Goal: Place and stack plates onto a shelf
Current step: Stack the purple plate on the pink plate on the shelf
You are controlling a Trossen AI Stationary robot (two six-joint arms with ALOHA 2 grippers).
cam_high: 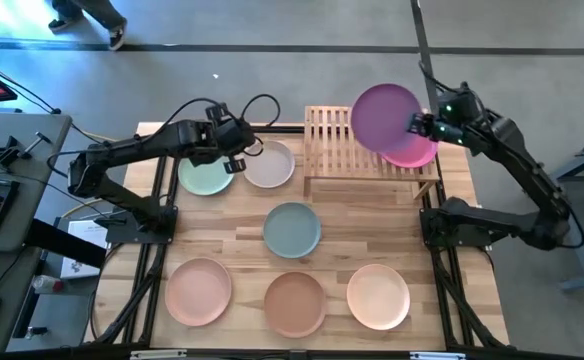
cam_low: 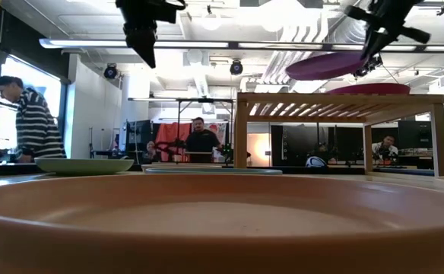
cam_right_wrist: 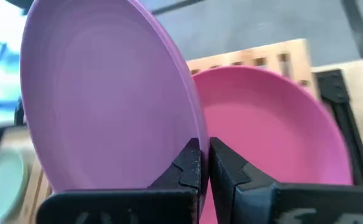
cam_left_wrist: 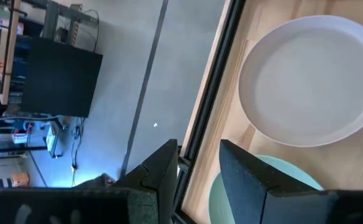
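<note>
My right gripper (cam_high: 417,126) is shut on the purple plate (cam_high: 384,117), which hovers above the light-wood shelf (cam_high: 337,145). The magenta plate (cam_high: 417,153) lies flat on the shelf's slats (cam_low: 389,89), partly under the purple one. My left gripper (cam_high: 232,150) hangs open in the air (cam_low: 142,42) above the table's far left corner, between the mint green plate (cam_high: 202,180) and the pale pink plate (cam_high: 270,166); both lie flat on the table. Its fingers (cam_left_wrist: 166,171) touch nothing. My right gripper (cam_right_wrist: 204,158) pinches the purple plate's rim (cam_right_wrist: 195,127) between its two fingers, at the plate's right side. The fingers slant down from the table's right. The plate is lifted clear above the shelf (cam_low: 328,66), nearly level with a slight tilt, overlapping the magenta plate below.
Several more plates lie flat on the plank table: grey-teal (cam_high: 292,230) in the middle, and peach (cam_high: 199,290), terracotta (cam_high: 294,303) and cream (cam_high: 378,296) along the near edge. The shelf's left half (cam_high: 327,130) is bare. People stand in the room beyond (cam_low: 203,141).
</note>
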